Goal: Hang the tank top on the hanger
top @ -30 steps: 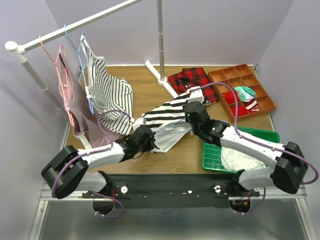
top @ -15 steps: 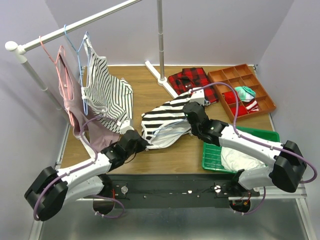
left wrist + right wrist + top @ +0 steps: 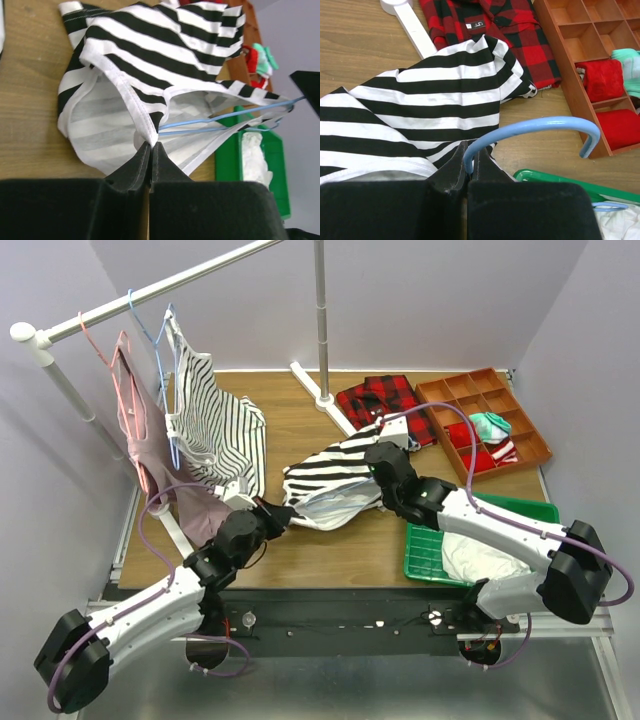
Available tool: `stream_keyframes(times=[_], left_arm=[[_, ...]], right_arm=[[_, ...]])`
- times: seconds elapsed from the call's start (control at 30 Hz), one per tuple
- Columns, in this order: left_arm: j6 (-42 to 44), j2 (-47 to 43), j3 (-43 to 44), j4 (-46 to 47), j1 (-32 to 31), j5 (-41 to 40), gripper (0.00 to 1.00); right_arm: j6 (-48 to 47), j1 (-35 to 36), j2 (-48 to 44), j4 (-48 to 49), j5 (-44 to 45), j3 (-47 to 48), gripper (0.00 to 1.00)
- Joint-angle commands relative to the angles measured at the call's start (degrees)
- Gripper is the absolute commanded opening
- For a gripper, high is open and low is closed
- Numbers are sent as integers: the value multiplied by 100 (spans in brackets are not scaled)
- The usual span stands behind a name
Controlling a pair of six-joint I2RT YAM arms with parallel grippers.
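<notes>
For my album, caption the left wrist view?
Left hand pinching the striped tank top by its edge, light-blue hanger inside.

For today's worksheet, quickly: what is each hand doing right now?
Left hand: closed, pinching the shoulder strap of the tank top.
Right hand: closed on the hanger.

No legible writing is showing in any of the views. In the right wrist view a small white label (image 3: 478, 24) is sitting near the collar of the red checked shirt (image 3: 520, 35) and is carrying a few dark marks. They are coming out too small and blurred to read as letters, numbers or a brand.
</notes>
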Motion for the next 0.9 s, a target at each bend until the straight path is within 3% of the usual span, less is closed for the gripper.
stream_keyframes(times=[0.0, 0.3, 0.53, 0.87], left_arm=[[235, -185, -69, 784, 31, -162, 11], [516, 34, 168, 1662, 31, 470, 14], [613, 192, 185, 3077, 22, 1094, 17], [921, 482, 713, 3315, 31, 1289, 22]], right_arm=[[-4, 54, 90, -230, -9, 237, 1], [171, 45, -32, -380, -412, 694, 1], [391, 54, 90, -511, -765, 1107, 1], [602, 54, 249, -538, -1098, 1581, 1]])
